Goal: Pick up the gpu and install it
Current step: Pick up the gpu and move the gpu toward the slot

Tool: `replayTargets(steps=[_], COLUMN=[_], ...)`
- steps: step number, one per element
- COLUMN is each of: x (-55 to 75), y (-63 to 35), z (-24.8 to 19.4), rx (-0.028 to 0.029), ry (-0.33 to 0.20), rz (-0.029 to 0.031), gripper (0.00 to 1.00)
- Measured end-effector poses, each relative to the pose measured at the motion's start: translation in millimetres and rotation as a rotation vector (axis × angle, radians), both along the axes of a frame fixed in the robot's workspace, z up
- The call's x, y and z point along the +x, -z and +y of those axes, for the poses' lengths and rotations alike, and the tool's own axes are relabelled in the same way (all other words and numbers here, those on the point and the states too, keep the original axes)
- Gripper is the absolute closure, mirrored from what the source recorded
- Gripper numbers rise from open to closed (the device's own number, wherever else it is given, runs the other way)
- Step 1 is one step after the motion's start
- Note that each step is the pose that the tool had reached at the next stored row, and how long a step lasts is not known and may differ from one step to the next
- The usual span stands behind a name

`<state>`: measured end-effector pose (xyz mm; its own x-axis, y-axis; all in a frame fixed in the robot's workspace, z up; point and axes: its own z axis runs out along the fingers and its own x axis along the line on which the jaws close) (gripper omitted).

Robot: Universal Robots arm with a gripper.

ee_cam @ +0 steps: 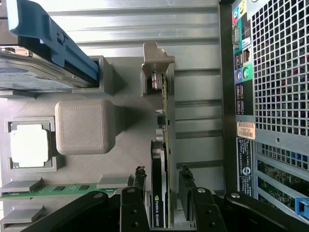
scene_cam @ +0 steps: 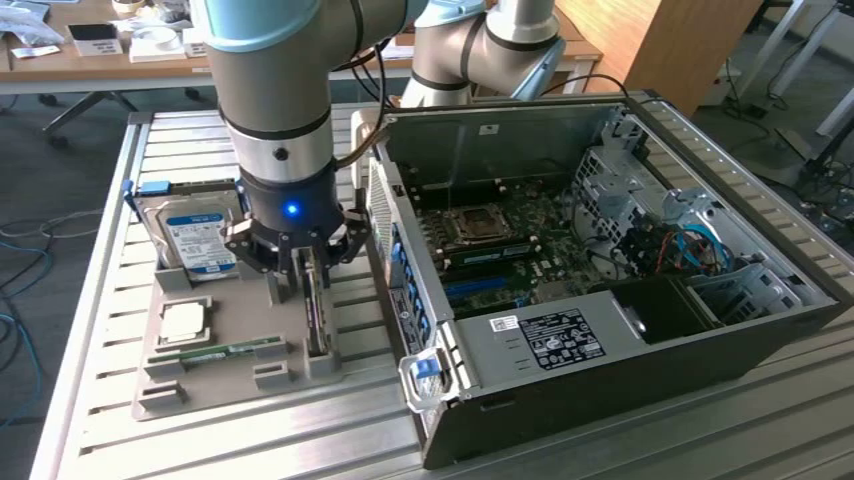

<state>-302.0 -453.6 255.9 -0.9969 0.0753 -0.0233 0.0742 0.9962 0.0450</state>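
The gpu (scene_cam: 318, 305) stands on its edge in a slot of the grey holder tray (scene_cam: 227, 300), on the exterior view's left of the computer case. In the wrist view the gpu (ee_cam: 167, 121) appears edge-on, with its green board, black fan side and silver end bracket (ee_cam: 157, 60). My gripper (scene_cam: 310, 265) has come straight down over it. The gripper (ee_cam: 162, 175) is open, one black finger (ee_cam: 139, 176) on each side of the card, and a small gap shows on both sides. Nothing is held.
The open computer case (scene_cam: 747, 330) lies on its side with the motherboard (scene_cam: 514, 235) exposed, its rear panel (ee_cam: 270, 72) close beside the card. The tray also holds a blue-labelled hard drive (scene_cam: 200, 240), a processor (scene_cam: 184, 320) and a memory stick (scene_cam: 220, 352). A grey block (ee_cam: 84, 126) rises near the card.
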Motion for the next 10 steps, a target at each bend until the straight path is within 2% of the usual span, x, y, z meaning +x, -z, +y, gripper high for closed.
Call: replayTargets(steps=[10], x=[0.1], y=[7.6], z=[0.0], rx=[-0.0008], ry=[0.000], rz=[0.0000], gripper=[0.58])
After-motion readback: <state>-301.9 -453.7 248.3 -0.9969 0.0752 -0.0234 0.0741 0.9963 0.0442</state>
